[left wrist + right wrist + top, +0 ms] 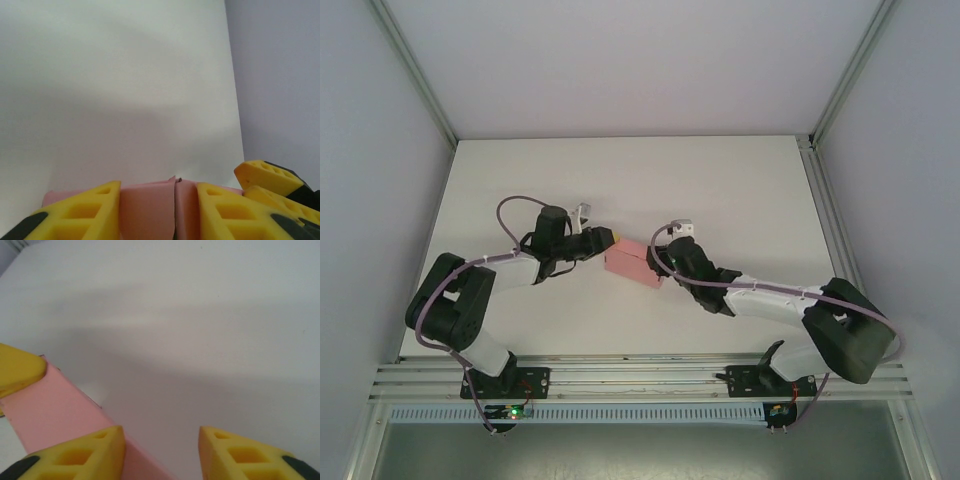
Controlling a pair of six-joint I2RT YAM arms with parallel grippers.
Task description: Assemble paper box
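Paper box (635,262) already looks folded up, clamped in the left end effector (159,187); right end effector (161,432) gapes alongside, maybe end flaps left.

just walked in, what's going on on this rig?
Both arms are at a pink paper box, which looks folded up rather than flat. The left gripper has its fingers closed on one end of the box. The right gripper is open at the other end, with the box edge beside it.
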